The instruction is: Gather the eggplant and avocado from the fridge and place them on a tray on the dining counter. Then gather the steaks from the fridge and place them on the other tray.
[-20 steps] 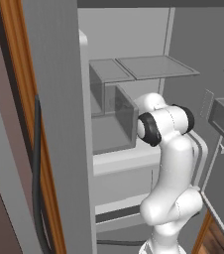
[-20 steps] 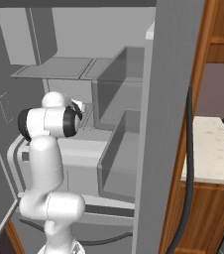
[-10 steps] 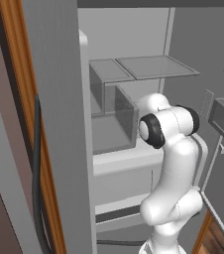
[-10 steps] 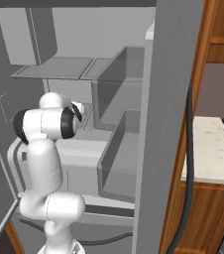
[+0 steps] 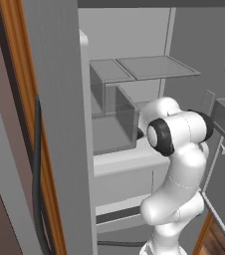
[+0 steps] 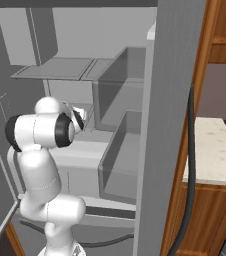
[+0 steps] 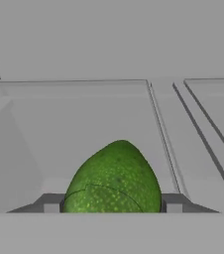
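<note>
Avocado (image 7: 113, 178) sits dead centre low in the hand view, between the two dark fingertips (image 7: 51, 204) of the end effector (image 7: 112, 206). Each tip flanks one side of the fruit at its widest part. Cannot tell whether the pads actually touch the skin, so grip vs. just straddling is unresolved; the jaws stand roughly as wide as the fruit.

Fruit is green, speckled, pointed end up in that view, resting inside a grey fridge (image 5: 59, 124) compartment. Back wall of the compartment lies well behind it — open floor ahead and to both sides. A thin divider line runs just to the right of the avocado, with more shelf floor beyond it.

Base views: the white arm (image 5: 176, 164) reaches forward into the open fridge at mid height, wrist buried past the front edge of the shelf. Translucent bins (image 5: 119, 117) sit just beside the arm on the left in the left base view; in the right base view the door-side bin (image 6: 122, 160) is right of the arm, near but apart. Glass shelf (image 5: 157, 67) above — clear headroom over the elbow.

Open fridge door (image 6: 170, 125) edge stands close on the right in the right base view, with a dark handle running along it. A pale speckled surface (image 6: 212, 152) shows past the door, on wooden cabinetry.
</note>
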Controlling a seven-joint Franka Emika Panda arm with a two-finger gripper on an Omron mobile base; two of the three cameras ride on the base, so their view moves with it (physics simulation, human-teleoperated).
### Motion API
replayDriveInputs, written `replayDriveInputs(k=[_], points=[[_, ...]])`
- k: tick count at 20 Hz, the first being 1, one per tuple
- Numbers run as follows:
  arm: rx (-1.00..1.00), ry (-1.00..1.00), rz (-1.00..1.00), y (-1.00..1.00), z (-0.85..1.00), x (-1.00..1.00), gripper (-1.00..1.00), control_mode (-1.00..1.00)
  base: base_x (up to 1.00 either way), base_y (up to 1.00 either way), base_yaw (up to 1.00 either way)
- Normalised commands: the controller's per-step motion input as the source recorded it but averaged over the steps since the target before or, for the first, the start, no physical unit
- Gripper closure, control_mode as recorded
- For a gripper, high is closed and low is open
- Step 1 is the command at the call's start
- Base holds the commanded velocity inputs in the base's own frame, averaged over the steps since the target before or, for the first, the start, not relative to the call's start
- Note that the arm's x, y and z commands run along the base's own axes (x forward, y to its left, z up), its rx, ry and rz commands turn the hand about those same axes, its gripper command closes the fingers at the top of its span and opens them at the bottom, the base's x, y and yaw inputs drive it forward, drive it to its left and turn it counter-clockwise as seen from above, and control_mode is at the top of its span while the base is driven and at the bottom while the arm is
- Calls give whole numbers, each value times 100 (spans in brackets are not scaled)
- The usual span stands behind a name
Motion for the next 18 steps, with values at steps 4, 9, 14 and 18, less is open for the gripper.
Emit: replayDriveInputs(k=[4, 9, 14, 18], points=[[0, 0, 0, -20, 29, -37, 100, -100, 0, 0, 0], [0, 0, 0, -36, 30, -59, 100, -100, 0, 0, 0], [0, 0, 0, -37, 65, -47, 100, -100, 0, 0, 0], [0, 0, 0, -26, 83, -42, 100, -100, 0, 0, 0]])
